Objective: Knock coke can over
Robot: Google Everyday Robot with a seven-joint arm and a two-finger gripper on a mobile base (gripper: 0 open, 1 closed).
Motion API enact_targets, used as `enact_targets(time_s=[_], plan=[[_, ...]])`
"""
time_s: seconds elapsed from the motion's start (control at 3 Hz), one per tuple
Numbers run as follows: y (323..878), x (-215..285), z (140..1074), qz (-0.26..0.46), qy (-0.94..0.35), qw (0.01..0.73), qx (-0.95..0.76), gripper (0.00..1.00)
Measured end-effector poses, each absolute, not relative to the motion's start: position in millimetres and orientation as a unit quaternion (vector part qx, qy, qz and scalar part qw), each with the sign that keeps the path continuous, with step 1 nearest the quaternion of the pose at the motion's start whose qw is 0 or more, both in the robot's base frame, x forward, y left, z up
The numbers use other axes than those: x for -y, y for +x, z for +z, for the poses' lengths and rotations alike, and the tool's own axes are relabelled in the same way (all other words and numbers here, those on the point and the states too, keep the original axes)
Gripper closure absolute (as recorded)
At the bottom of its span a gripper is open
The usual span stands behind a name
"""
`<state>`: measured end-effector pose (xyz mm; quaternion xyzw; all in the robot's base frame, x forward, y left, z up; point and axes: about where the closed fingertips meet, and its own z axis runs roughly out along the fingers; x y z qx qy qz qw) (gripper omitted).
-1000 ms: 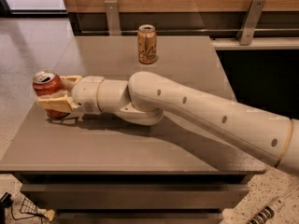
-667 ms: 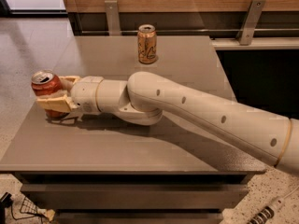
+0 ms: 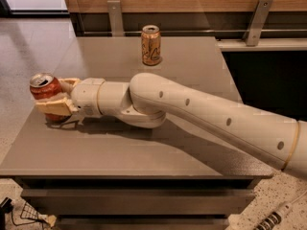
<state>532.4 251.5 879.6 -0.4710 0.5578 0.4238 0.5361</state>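
The red coke can with a silver top stands near the left edge of the grey table, leaning slightly left. My gripper reaches in from the right at the end of the white arm. One cream finger lies across the can's front and the other sits behind it, so the gripper is shut on the can. The can's middle is hidden by the front finger.
An orange-gold can with dark lettering stands upright at the back middle of the table. A wood-and-metal rail runs behind the table. The table's left edge is close to the red can, with floor beyond.
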Motion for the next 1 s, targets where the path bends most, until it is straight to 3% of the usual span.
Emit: enact_targets(time_s=[1.0], plan=[[475,-253,939,0.297,-0.641,0.434,-0.558,1.00]])
